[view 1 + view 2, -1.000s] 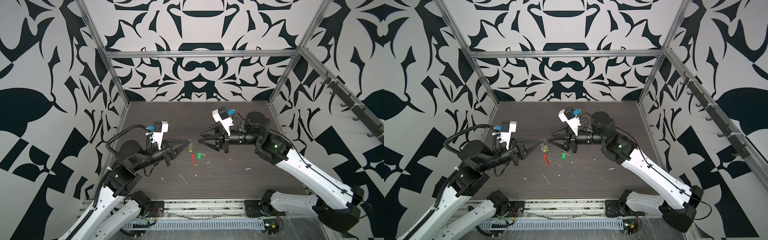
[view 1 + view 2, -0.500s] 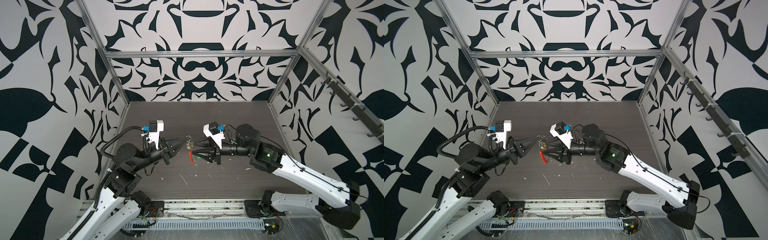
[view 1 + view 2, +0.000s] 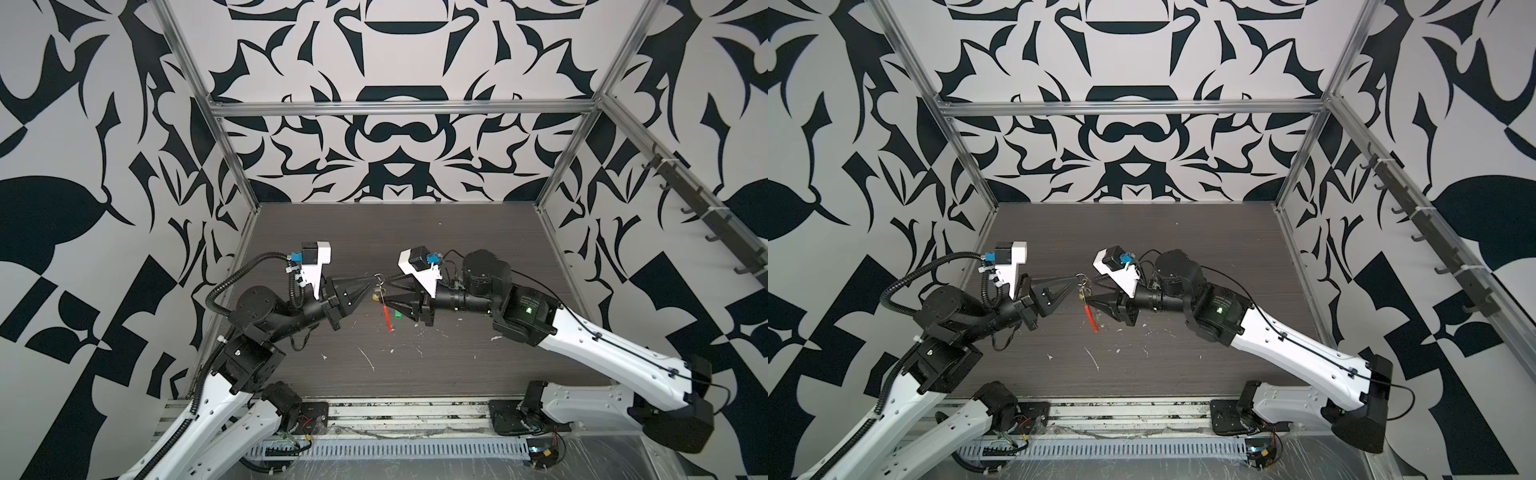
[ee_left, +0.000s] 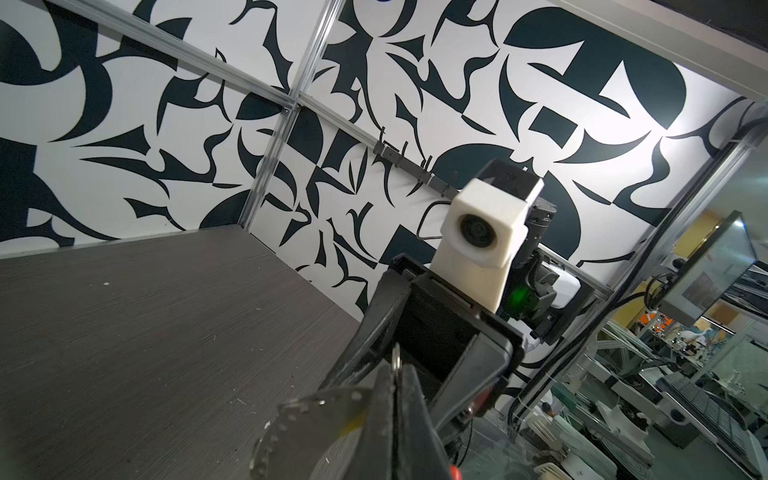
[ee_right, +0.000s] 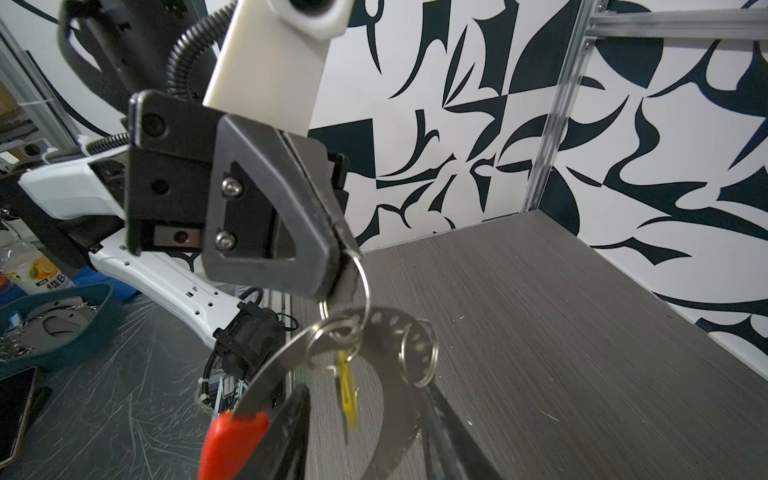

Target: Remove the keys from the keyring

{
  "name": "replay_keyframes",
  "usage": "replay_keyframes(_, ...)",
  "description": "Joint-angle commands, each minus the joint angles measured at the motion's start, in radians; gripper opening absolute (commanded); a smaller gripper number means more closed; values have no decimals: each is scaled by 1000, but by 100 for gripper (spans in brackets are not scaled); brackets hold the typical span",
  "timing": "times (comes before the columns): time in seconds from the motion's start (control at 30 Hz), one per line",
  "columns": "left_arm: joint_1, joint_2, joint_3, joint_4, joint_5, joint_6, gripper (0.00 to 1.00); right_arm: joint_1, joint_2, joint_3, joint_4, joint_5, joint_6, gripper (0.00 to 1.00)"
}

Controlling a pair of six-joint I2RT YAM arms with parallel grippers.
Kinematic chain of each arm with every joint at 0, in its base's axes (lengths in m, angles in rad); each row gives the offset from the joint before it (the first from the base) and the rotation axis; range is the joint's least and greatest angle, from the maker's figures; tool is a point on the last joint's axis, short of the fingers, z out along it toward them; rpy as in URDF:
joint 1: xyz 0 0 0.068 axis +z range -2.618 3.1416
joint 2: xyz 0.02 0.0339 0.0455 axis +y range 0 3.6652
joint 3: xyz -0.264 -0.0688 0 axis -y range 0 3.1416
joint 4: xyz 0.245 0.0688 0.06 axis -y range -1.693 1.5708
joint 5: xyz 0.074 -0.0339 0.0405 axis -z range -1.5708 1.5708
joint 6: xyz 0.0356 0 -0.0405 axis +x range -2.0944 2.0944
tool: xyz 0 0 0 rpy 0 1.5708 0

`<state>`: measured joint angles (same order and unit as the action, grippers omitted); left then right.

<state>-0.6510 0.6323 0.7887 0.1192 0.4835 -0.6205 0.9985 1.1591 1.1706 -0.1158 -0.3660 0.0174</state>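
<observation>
The left gripper (image 5: 345,266) is clamped on a small silver ring (image 5: 365,286); the keyring (image 5: 386,328) and yellow key (image 5: 348,390) dangle beneath its tip. The right gripper (image 3: 387,292), half open, straddles the keyring, possibly touching it.

White-shelled, black-jointed left arm (image 3: 216,399) and right arm (image 3: 602,353) (green light (image 3: 528,309) on the right).

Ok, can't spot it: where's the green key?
In a top view the green key lies on the table, under the right gripper, right of the red sleeve.
</observation>
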Motion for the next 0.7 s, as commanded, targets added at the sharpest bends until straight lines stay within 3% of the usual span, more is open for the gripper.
replay_keyframes(0.0,-1,6,-3,54,26,-15,0,8,-1,49,17,27,-24,46)
replay_keyframes(0.3,-1,12,-12,62,23,-21,0,18,8,64,30,7,-27,41)
replay_keyframes(0.67,-1,5,-6,46,11,-13,0,20,-2,60,2,12,-29,9)
